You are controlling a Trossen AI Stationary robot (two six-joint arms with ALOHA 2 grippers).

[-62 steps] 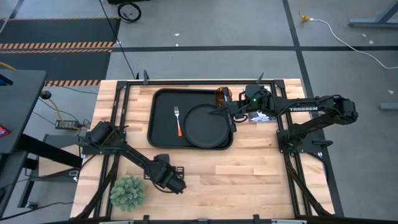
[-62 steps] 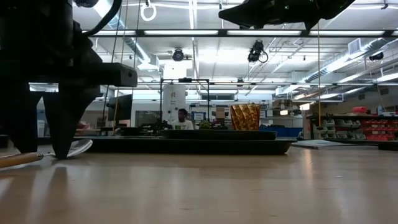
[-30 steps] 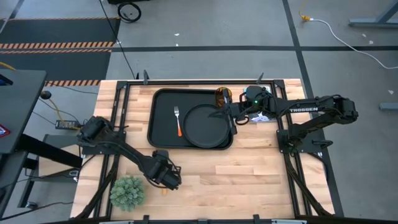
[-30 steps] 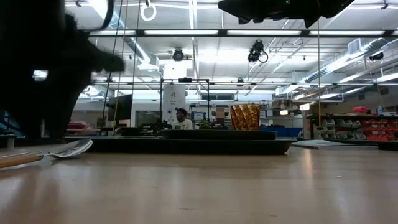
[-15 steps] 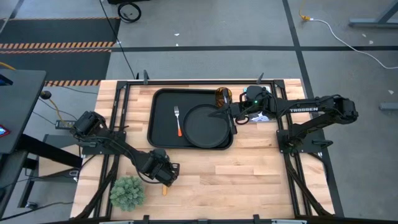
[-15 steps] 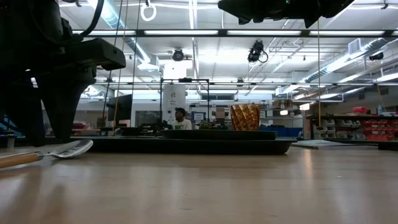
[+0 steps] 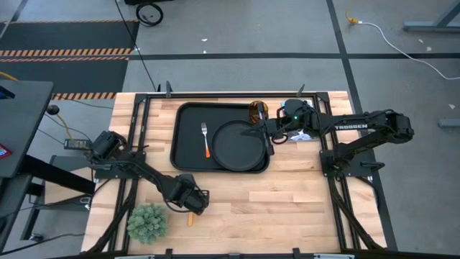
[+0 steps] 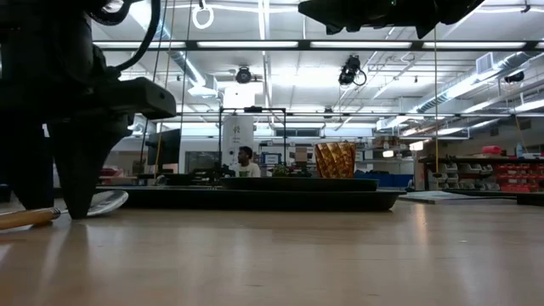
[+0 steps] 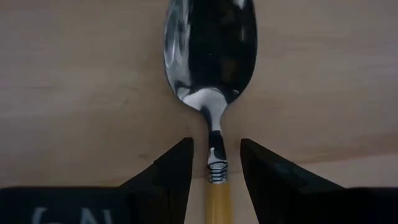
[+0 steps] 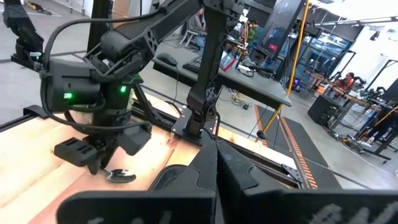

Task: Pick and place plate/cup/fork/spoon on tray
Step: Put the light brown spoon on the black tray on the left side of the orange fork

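The spoon (image 9: 211, 68) lies flat on the bare wood near the table's front left, its yellow handle (image 7: 190, 218) toward the near edge. My left gripper (image 7: 190, 204) is open and points down, with its fingers on either side of the spoon's neck (image 9: 215, 149), and a gap shows on both sides. The low view shows the spoon's bowl (image 8: 106, 202) beside the fingers (image 8: 76, 183). The fork (image 7: 206, 140), the plate (image 7: 237, 146) and the cup (image 7: 257, 111) are on the tray (image 7: 188, 119). My right gripper (image 7: 267, 134) is shut and stays above the tray's right rim.
A green potted plant (image 7: 147, 221) stands at the front left corner, close to my left arm. A small white thing (image 7: 302, 135) lies to the right of the tray. People show in the room beyond the table.
My left gripper has shifted a little toward the table's left edge and back, and has come down until its fingertips stand at the table beside the spoon. The spoon has stayed where it was.
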